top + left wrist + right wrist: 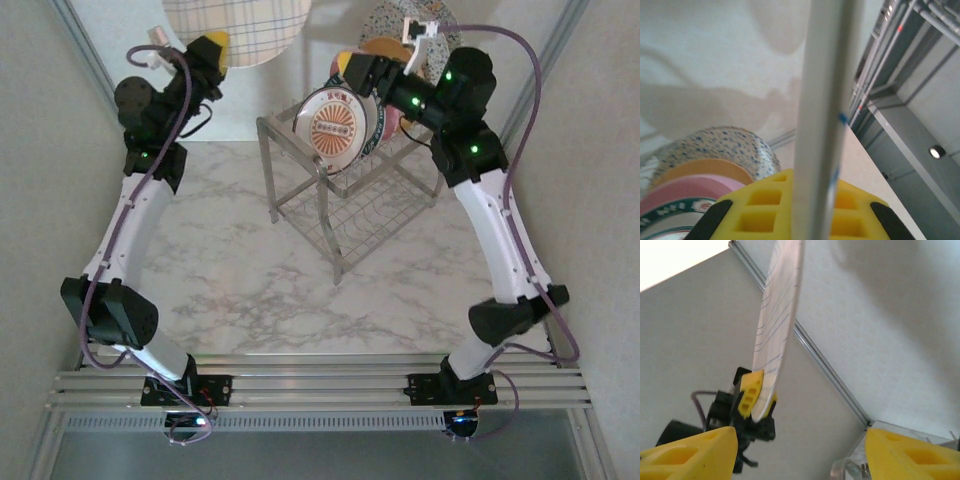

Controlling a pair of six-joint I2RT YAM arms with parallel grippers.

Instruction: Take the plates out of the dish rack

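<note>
Plates [337, 125] stand in the dish rack [372, 215], upper centre. One lined plate [237, 28], top left, is clamped by its rim in the left gripper [213, 48]. Right gripper [800, 450] gapes wide, empty. Step judged: carrying off. Next move needs a free set-down spot.

The dish rack [327, 205], a silver wire frame with two tiers, stands near the far edge of the table [250, 280], right of centre. Several plates stand on edge in its upper tier, face to face. At the front-left end is a sunburst plate [335, 125], white with a dark rim. Behind it come a white plate with a green patterned rim, a pink plate [685, 192], an orange plate [705, 170] and a speckled plate [715, 145] at the back. Another plate [235, 30], white with thin crossing lines, hangs above the far-left corner, seemingly tilted, its rim pinched in the left gripper [759, 399].
</note>
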